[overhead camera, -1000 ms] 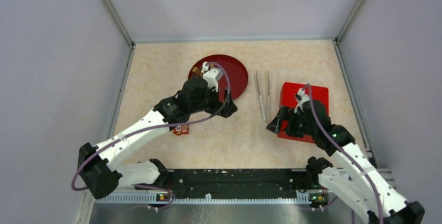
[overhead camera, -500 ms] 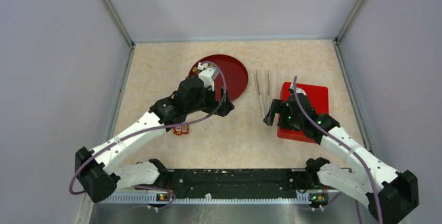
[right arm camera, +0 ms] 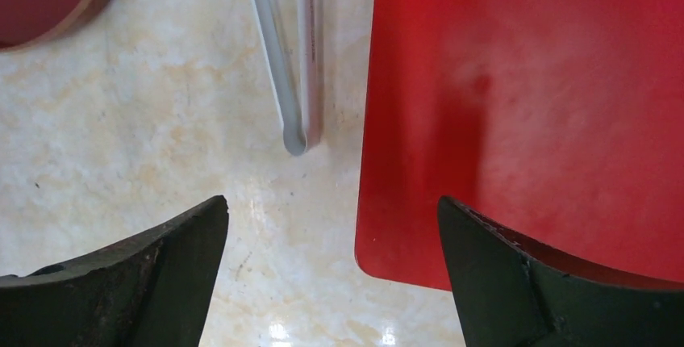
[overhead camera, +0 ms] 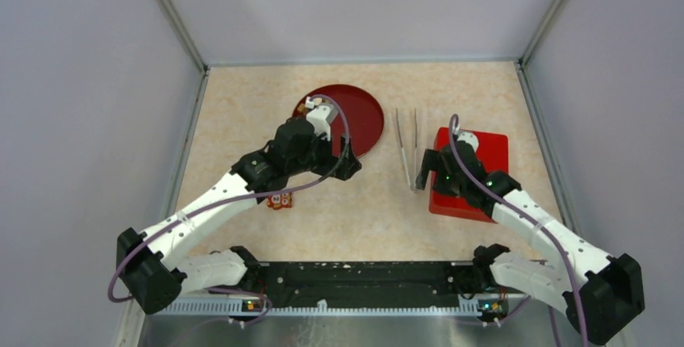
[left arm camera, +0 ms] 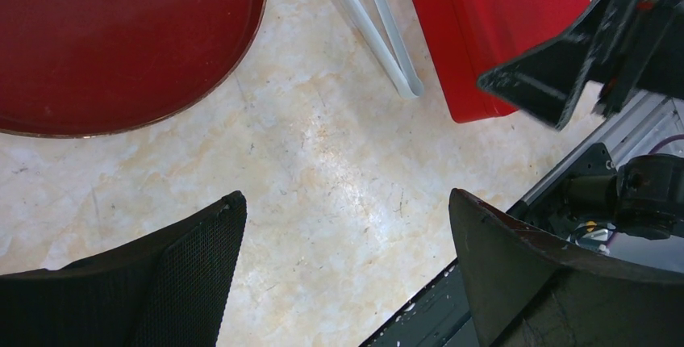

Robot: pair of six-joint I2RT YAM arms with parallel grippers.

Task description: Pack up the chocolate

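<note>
Beige marbled tabletop, grey walls all round. The chocolate (overhead camera: pixel 305 108) sits in a small heap at the far-left rim of the dark red plate (overhead camera: pixel 367 113), partly hidden by the left wrist. The left gripper (left arm camera: pixel 343 202) hangs over bare table beside the plate's near edge, jaws wide, nothing held. The right gripper (right arm camera: pixel 331 206), wide open and empty too, is passing the joined end of the tweezers (right arm camera: pixel 294 56). It isn't a tweezer pick, so leave them where they lie. The red box (right arm camera: pixel 524 105) lies just beside, and its edge could catch a finger. A small patterned packet (overhead camera: pixel 280 200) lies well clear.

chocolate (overhead camera: pixel 307 107) mostly hidden by left arm (overhead camera: pixel 216 202), tweezers (right arm camera: pixel 311 48) cut off
</note>
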